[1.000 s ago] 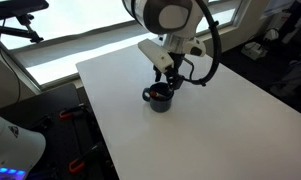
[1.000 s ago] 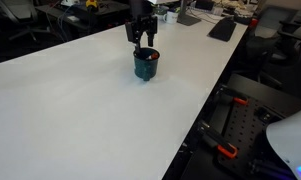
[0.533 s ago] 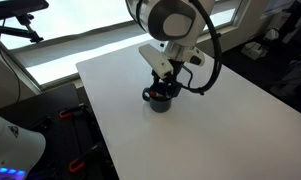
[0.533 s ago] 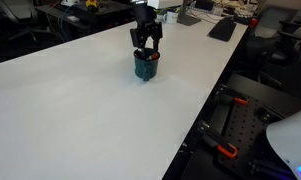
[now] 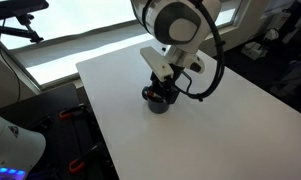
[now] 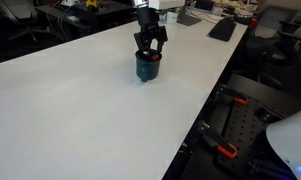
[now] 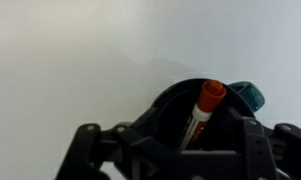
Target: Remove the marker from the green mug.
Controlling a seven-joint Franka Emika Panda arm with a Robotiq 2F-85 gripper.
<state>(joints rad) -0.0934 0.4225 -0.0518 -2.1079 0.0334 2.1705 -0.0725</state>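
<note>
- Gripper (image 5: 162, 89) hangs low over the green mug (image 6: 147, 70) on the worktop (image 6: 80, 115); it has not closed on anything.
- Marker (image 7: 202, 108) stands inside the mug, so the lift-out looks not yet done.

Setting: robotics lab or office workroom. Evidence:
- broad white rectangular tabletop (image 6: 70, 110)
- cluttered dark desks (image 6: 85, 10) at 12 o'clock
- flat black keyboard-like slab (image 6: 221, 28) at 1 o'clock
- red-handled clamps (image 6: 223, 151) at 4 o'clock
- bright window strip (image 5: 80, 45) at 10 o'clock

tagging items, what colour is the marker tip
Reddish-orange; the marker shows best in the wrist view.
</note>
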